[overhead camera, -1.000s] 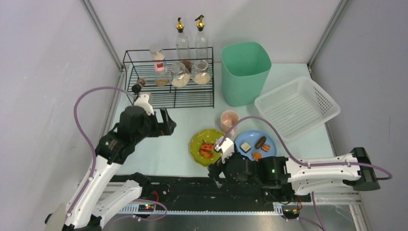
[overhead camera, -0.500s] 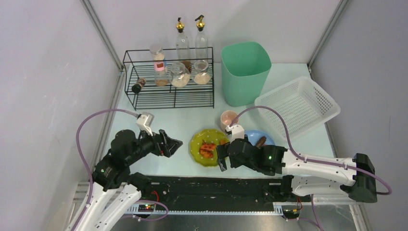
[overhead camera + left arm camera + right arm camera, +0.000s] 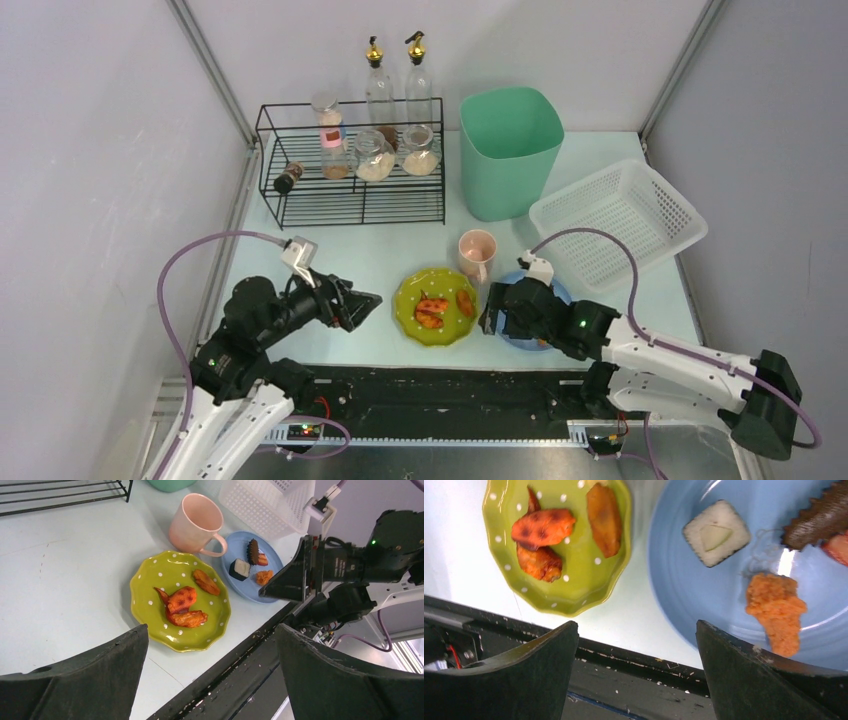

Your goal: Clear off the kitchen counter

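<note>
The left end effector (image 3: 362,305) has its jaws fully apart and holds nothing. It hangs over the near-left part of the counter (image 3: 330,250), just left of the green plate (image 3: 432,305). The counter spreads under both arms, out to the rack (image 3: 350,165) far left and the basket (image 3: 618,222) far right.

The right end effector (image 3: 497,312) has its jaws wide and empty. It sits above the near counter at the left rim of the blue plate (image 3: 704,595), with the mug (image 3: 477,248) just beyond.

Versus one second ago:
- The left end effector was up by the rack; it is now slightly nearer.
- The right end effector sat over the green plate's right edge; it is now further right.
- A third food piece (image 3: 465,301) shows where the right end effector was.
</note>
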### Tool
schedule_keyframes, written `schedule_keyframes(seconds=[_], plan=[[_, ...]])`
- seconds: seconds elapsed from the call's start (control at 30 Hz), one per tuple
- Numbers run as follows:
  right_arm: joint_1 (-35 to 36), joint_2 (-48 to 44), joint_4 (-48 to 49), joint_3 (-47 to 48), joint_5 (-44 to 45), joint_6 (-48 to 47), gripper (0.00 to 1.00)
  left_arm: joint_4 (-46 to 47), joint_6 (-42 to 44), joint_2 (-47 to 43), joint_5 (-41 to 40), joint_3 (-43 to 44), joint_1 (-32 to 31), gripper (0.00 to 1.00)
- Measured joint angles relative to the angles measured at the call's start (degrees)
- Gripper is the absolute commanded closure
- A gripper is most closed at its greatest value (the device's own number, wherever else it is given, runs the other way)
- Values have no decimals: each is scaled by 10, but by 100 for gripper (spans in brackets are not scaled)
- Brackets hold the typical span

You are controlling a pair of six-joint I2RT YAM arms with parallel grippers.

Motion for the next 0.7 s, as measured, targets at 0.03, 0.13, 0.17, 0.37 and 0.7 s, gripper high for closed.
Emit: schedule_keyframes(seconds=[0.03,0.13,0.17,0.37,0.7], plan=[[-10,-10,-4,-4,0,7,10,0,0,0,0,-4,0,0],[-36,-38,-24,-11,3,25,13,0,0,4,2,-9,0,0],[-44,-50,-34,-13,5,31,13,0,0,5,2,-9,0,0],[-91,-106,-77,-27,13,54,17,5,0,17,6,-10,0,0],[-163,-134,-136,-33,11,63,21,11,0,24,13,-10,0,0]])
